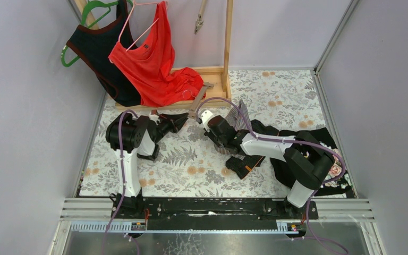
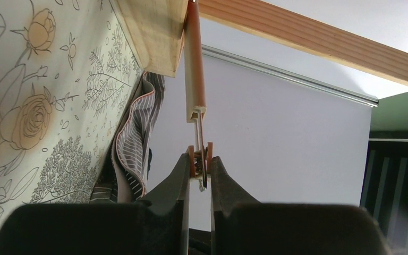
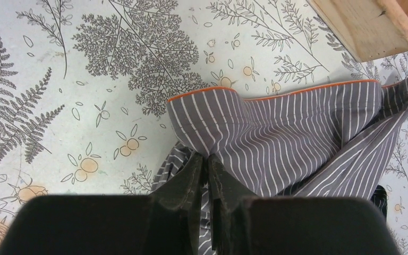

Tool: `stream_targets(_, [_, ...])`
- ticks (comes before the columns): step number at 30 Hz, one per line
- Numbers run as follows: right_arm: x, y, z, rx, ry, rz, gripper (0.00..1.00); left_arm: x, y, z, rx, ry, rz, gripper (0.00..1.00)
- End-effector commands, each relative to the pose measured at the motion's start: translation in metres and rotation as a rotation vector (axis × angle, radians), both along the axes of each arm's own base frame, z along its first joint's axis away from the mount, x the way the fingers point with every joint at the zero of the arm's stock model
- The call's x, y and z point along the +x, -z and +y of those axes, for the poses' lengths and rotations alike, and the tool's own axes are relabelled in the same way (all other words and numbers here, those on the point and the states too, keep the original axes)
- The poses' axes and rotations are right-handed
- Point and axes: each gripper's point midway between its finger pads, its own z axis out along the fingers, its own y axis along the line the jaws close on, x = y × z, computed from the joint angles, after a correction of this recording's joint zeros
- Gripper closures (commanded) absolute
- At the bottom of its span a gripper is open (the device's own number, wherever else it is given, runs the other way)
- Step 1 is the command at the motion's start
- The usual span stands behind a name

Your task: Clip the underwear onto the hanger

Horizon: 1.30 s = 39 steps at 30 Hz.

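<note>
The grey striped underwear (image 3: 297,119) with an orange-edged waistband lies on the floral cloth by the wooden rack's base; it also shows in the top view (image 1: 241,121) and the left wrist view (image 2: 132,139). My right gripper (image 3: 207,159) is shut on a fold of it near the waistband; it also shows in the top view (image 1: 208,120). The tan hanger (image 2: 195,69) leans from the rack base, also seen in the top view (image 1: 201,95). My left gripper (image 2: 200,162) is shut on the hanger's orange clip (image 2: 201,155), squeezing its two tabs; it also shows in the top view (image 1: 183,120).
A wooden rack (image 1: 227,48) at the back holds a red top (image 1: 154,64) on a pink hanger and a black top (image 1: 101,53) on a green hanger. Dark garments (image 1: 313,146) are piled at the right. The rack's base corner (image 3: 369,26) is close to the underwear.
</note>
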Motion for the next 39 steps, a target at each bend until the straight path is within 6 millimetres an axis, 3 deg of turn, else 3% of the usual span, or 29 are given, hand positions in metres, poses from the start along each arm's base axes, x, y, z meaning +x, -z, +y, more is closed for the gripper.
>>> stream_targets(1, [0.014, -0.033, 0.020, 0.083, 0.022, -0.069, 0.85, -0.008, -0.017, 0.001, 0.003, 0.019, -0.073, 1.00])
stream_targets(8, [0.023, -0.028, 0.029, 0.069, 0.028, -0.045, 0.83, -0.008, -0.018, 0.004, 0.004, 0.016, -0.076, 1.00])
stream_targets(13, [0.022, -0.016, 0.025, 0.017, 0.036, -0.008, 0.53, -0.008, -0.016, 0.007, 0.004, 0.013, -0.069, 1.00])
stream_targets(18, [0.014, -0.018, 0.010, -0.006, 0.046, -0.019, 0.36, -0.006, -0.015, 0.010, 0.004, 0.010, -0.068, 1.00])
stream_targets(23, [0.005, -0.032, 0.006, -0.038, -0.022, -0.067, 0.31, -0.005, -0.012, 0.011, 0.005, 0.010, -0.062, 1.00])
stream_targets(30, [-0.006, -0.037, 0.019, -0.180, -0.166, -0.156, 0.32, -0.004, -0.008, 0.015, 0.005, 0.007, -0.053, 1.00])
stream_targets(39, [0.000, -0.033, 0.030, -0.328, -0.258, -0.218, 0.22, -0.003, -0.005, 0.019, 0.005, 0.006, -0.045, 1.00])
